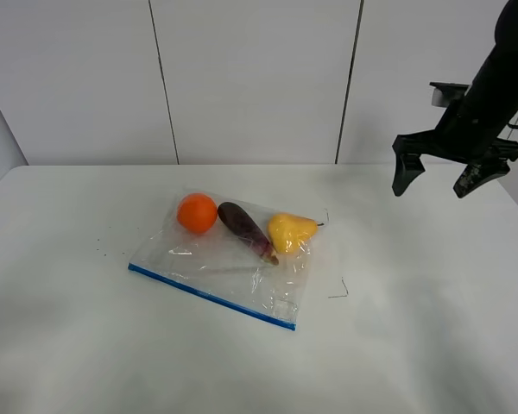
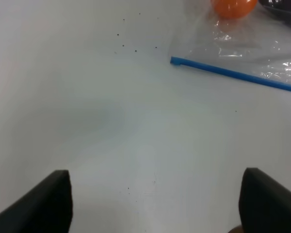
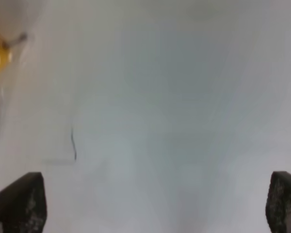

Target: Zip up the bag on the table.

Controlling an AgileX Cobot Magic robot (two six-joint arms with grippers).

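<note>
The bag (image 1: 229, 259) lies flat near the middle of the bench (image 1: 414, 345), its blue zipper strip (image 1: 209, 296) along the near edge. An orange (image 1: 197, 212), an eggplant (image 1: 246, 230) and a yellow pear (image 1: 290, 232) show through the plastic. My right gripper (image 1: 440, 178) hangs wide open above the bench, well apart from the bag. My left gripper (image 2: 155, 204) is open too, over bare bench near the zipper's end.
</note>
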